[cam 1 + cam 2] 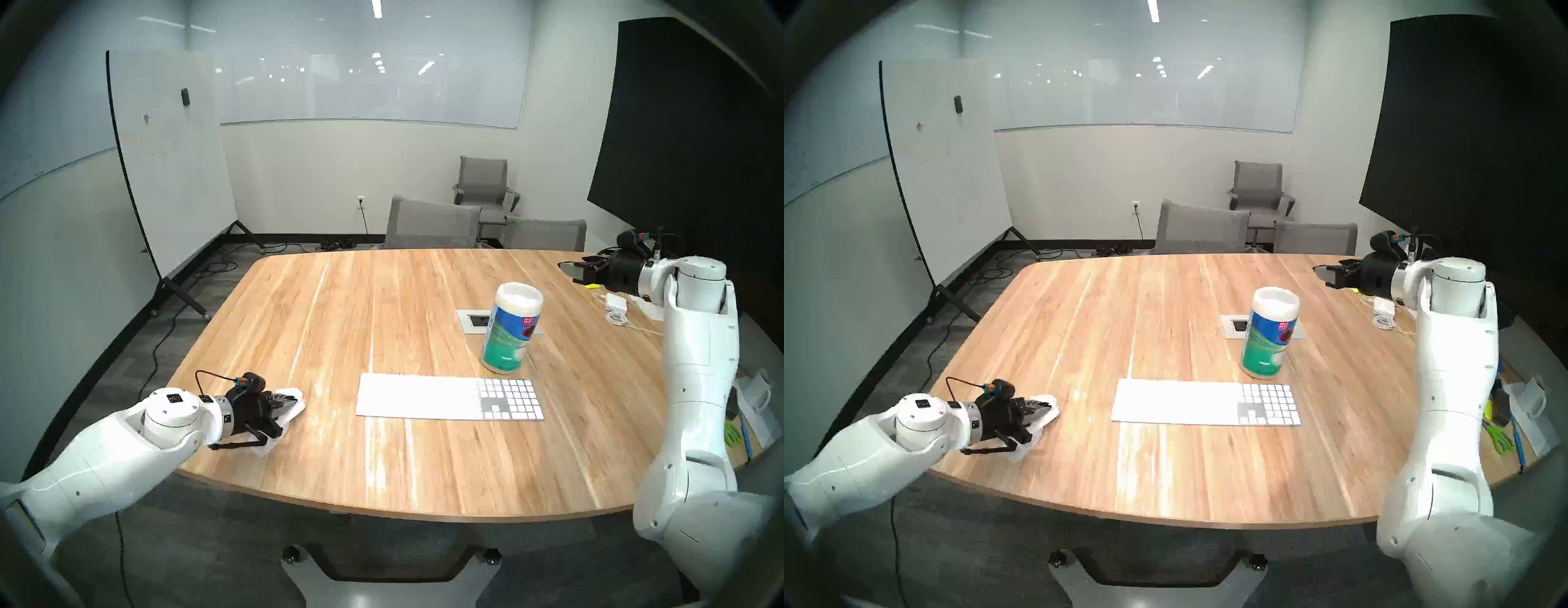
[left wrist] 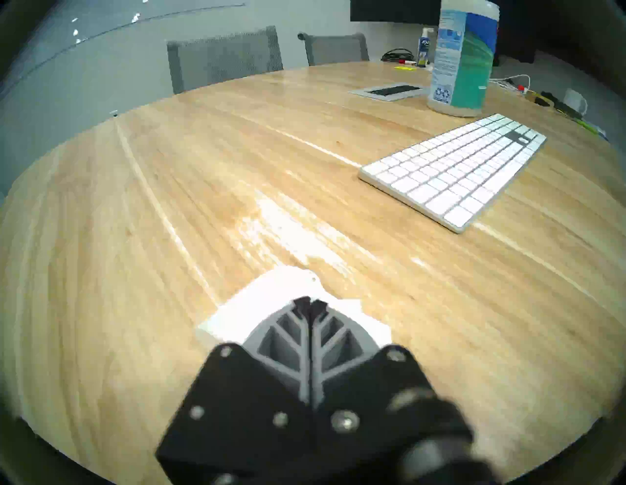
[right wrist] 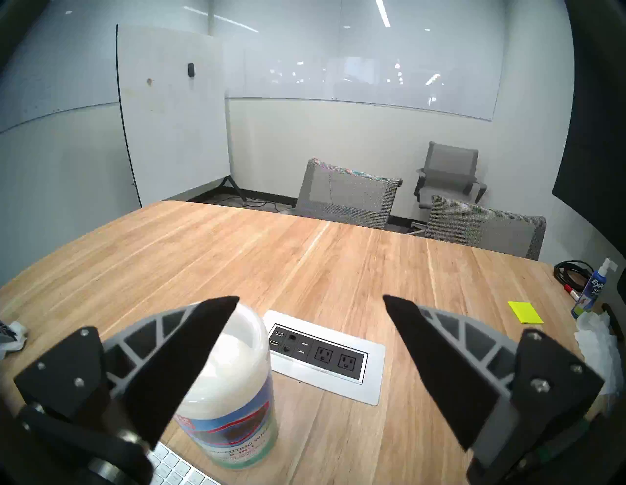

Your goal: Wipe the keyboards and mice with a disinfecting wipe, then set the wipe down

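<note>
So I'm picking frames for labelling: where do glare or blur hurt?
Head views: glare whitens the keyboard except its number pad, and streaks the table. Left wrist: sheen patch just past the wipe, near housing blurred. Right wrist: sharp enough to read the canister label.

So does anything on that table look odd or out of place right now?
The wipes canister leans instead of standing straight. A pale streaky patch marks the table between the wipe in the shut left gripper and the keyboard. No mouse is visible.
</note>
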